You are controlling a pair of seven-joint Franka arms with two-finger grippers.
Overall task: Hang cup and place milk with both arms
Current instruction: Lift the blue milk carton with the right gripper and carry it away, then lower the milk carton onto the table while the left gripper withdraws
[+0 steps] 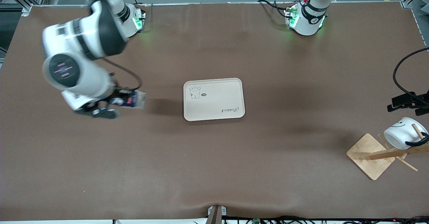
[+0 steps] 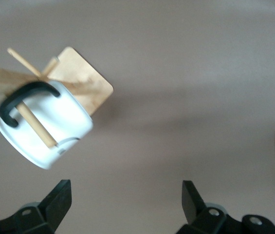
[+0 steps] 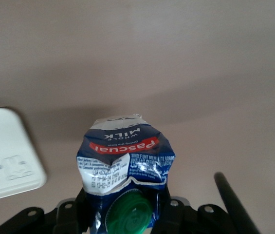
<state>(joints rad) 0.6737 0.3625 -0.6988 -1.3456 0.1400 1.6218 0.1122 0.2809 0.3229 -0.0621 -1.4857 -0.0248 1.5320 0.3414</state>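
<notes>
The white cup [image 1: 402, 133] with a black handle hangs by that handle on a peg of the wooden rack [image 1: 370, 155], near the left arm's end of the table. The left wrist view shows it too [image 2: 49, 131], with the peg through the handle. My left gripper [image 1: 402, 105] is open and empty above the table beside the cup; its own view shows it [image 2: 126, 204] with nothing between the jaws. My right gripper [image 1: 107, 107] is shut on the dark blue milk carton [image 1: 130, 100] and holds it above the table toward the right arm's end. The carton's green cap [image 3: 130, 214] sits between the jaws.
A cream tray [image 1: 218, 93] with a bear drawing lies at the table's middle, between the carton and the rack. It also shows in the right wrist view [image 3: 6, 156]. The rack's long pegs [image 1: 407, 163] stick out toward the front camera. A black cable [image 1: 399, 76] loops above the left gripper.
</notes>
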